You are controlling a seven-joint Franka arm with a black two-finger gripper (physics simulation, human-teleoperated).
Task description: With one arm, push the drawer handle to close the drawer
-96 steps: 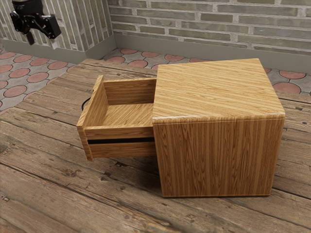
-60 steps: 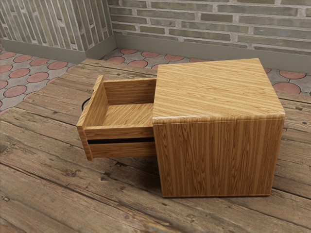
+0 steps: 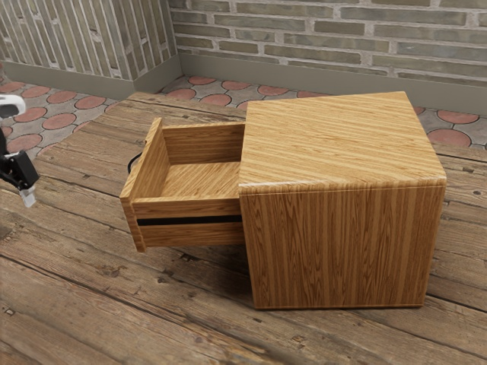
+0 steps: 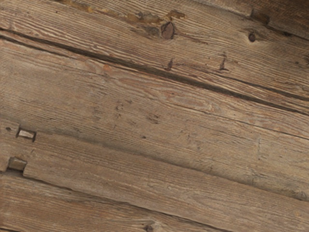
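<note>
Gripper sits lower now, drawer still hanging wide open

Exterior view: we're down at the exterior view's left edge instead of up in its top left corner, so we're nearer the drawer's height but well apart from its handle. Honestly can't tell if we're clenched or released. The drawer hasn't budged, sticking out of the cabinet, so no closing yet; we'd guess lining up on the handle comes next, since an off-centre shove might slip. Wrist view: our camera looks at table planks, so probably more approach needed.
</note>
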